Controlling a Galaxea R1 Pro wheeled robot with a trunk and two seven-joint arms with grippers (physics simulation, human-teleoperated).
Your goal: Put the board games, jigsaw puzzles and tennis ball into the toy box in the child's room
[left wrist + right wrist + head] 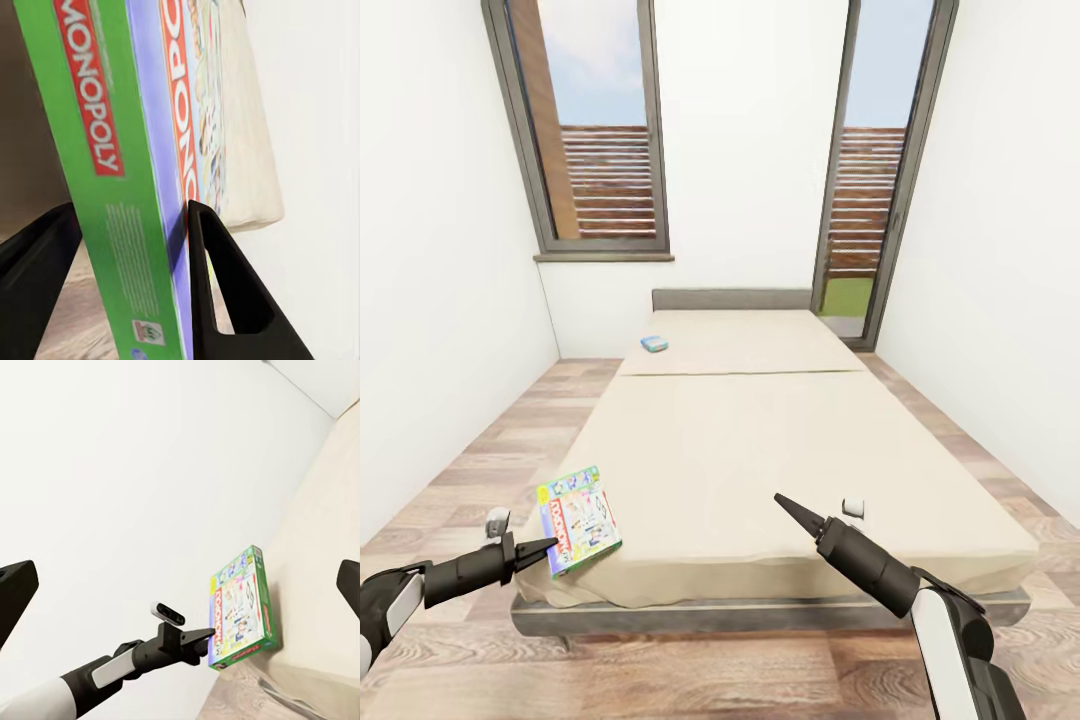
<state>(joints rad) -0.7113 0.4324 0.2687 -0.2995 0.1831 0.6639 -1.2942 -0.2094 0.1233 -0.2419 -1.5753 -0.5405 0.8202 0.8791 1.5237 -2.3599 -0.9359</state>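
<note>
Early in the task, judging by the layout. White and green board game point(578, 519) lying flat at the lower left of the head view, on the near left corner of the bed point(780, 450), overhanging the edge a little. Left claw point(546, 548) at that box's near edge; in the left wrist view, dark fingers point(225, 292) either side of the green edge point(112, 187), seemingly closing on it, box not yet lifted. Small blue board game point(654, 344) resting far up the bed, centre-left of the frame, near the headboard, untouched. Right claw point(788, 505) hovering over the mattress at lower right, fingers spread wide in its wrist view, holding nothing. So probably both bed games left to carry, and nothing seen here as delivered.
</note>
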